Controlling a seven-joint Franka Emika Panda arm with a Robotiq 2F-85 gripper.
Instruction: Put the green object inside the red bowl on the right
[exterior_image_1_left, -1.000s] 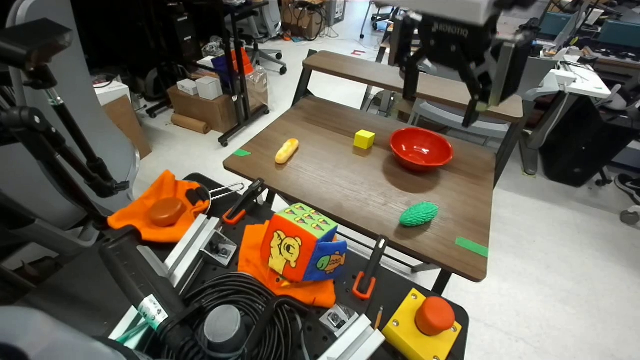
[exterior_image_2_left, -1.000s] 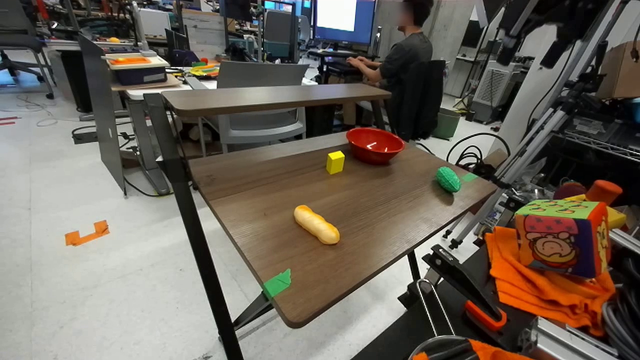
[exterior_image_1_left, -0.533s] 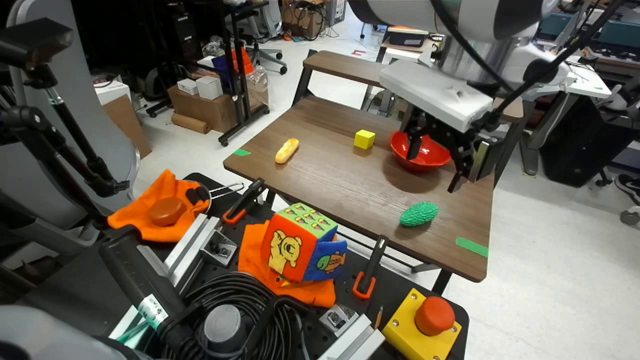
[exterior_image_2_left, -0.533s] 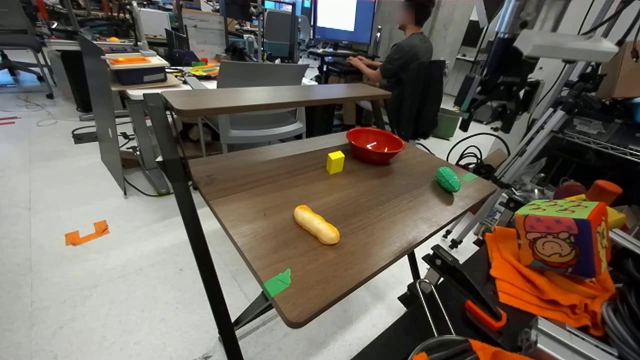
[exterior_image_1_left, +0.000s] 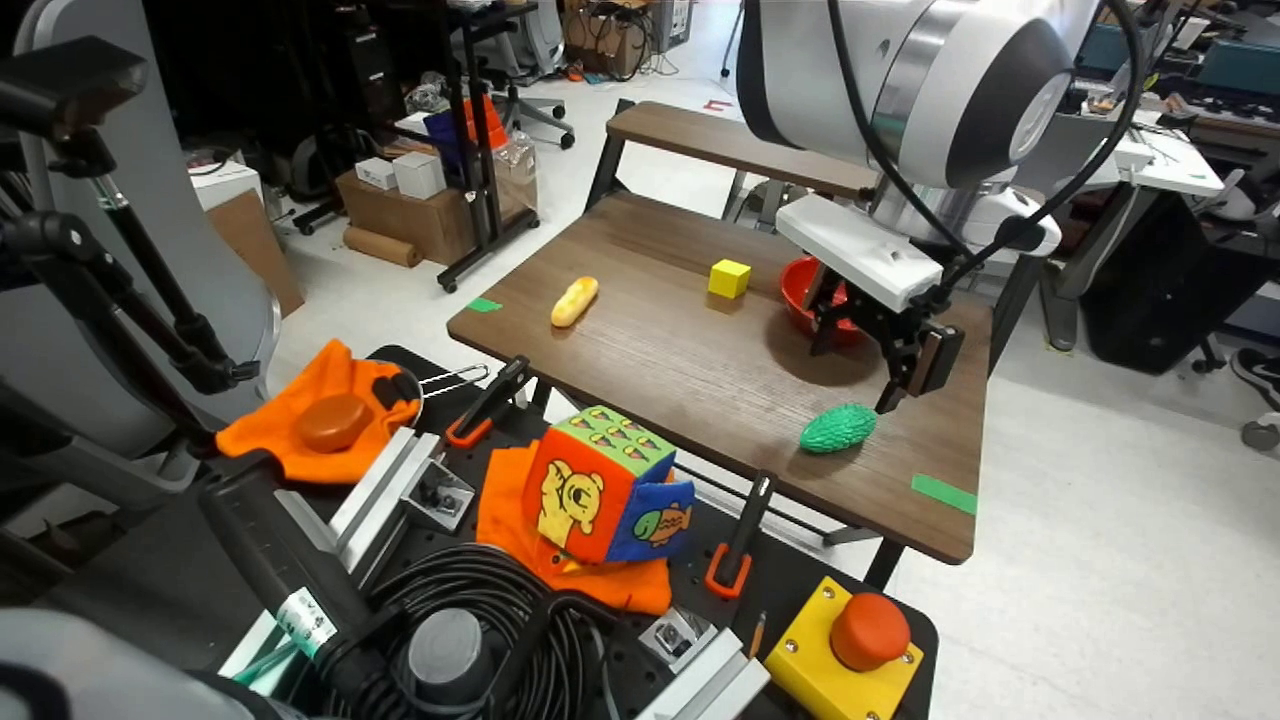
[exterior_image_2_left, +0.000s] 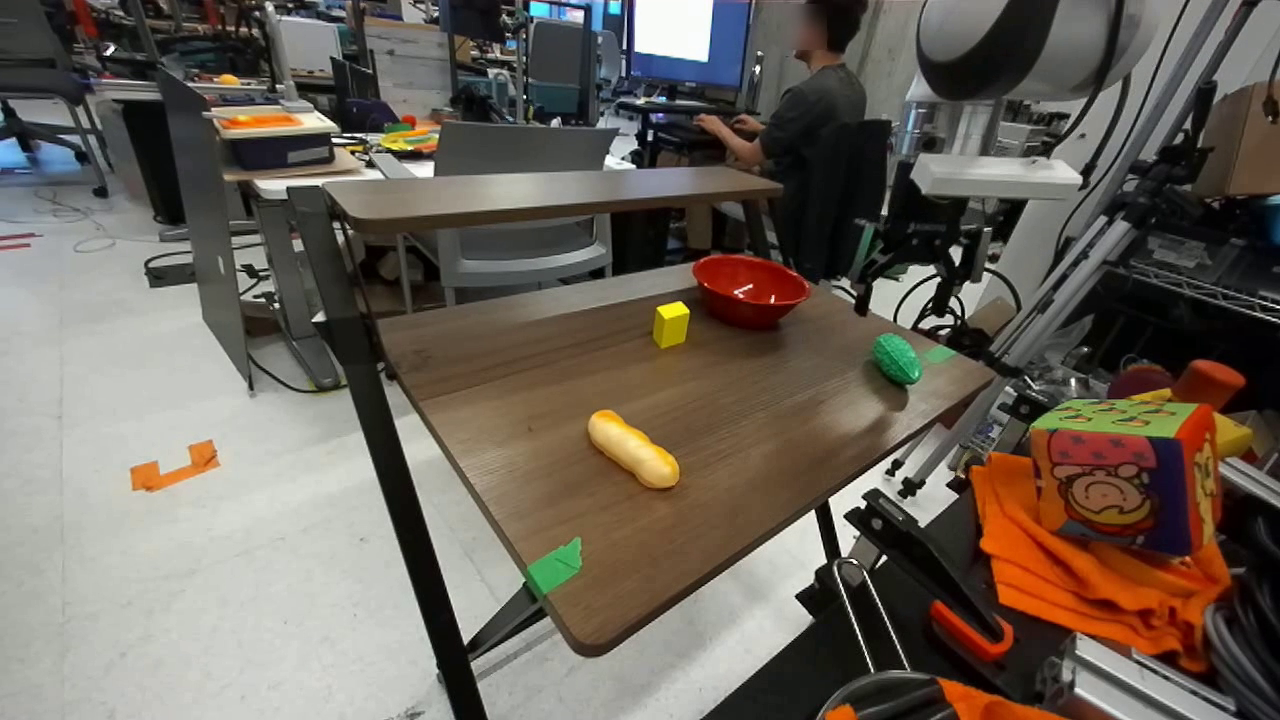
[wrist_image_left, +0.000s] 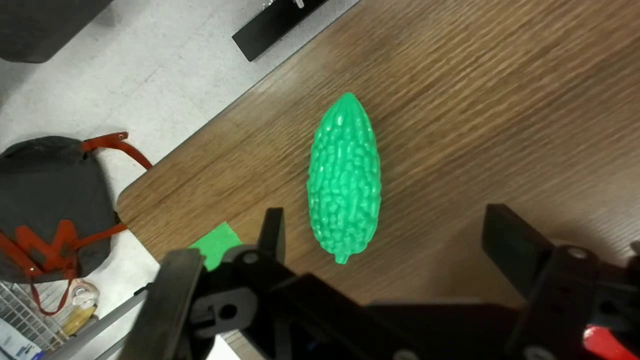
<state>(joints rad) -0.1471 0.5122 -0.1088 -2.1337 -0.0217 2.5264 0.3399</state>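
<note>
The green object (exterior_image_1_left: 838, 428) is a bumpy oval lump lying on the wooden table near its edge. It shows also in an exterior view (exterior_image_2_left: 896, 359) and in the wrist view (wrist_image_left: 345, 180). The glossy red bowl (exterior_image_2_left: 750, 290) stands upright with nothing visible in it. My arm partly covers the bowl in an exterior view (exterior_image_1_left: 797, 285), and a sliver shows in the wrist view (wrist_image_left: 607, 342). My gripper (exterior_image_1_left: 853, 372) is open and empty above the table, between bowl and green object. In the wrist view the fingers (wrist_image_left: 384, 212) are wide apart, the green object nearer the left finger.
A yellow block (exterior_image_1_left: 729, 278) stands beside the bowl. A yellow bread-shaped piece (exterior_image_2_left: 634, 449) lies farther along the table (exterior_image_2_left: 560, 370). A flat green tape patch (exterior_image_1_left: 944, 493) is at the table corner. A raised shelf (exterior_image_2_left: 560, 200) runs along one side.
My arm has come down from high above the table toward the green object, with the gripper staying open. The green object, bowl and yellow pieces have not moved.
</note>
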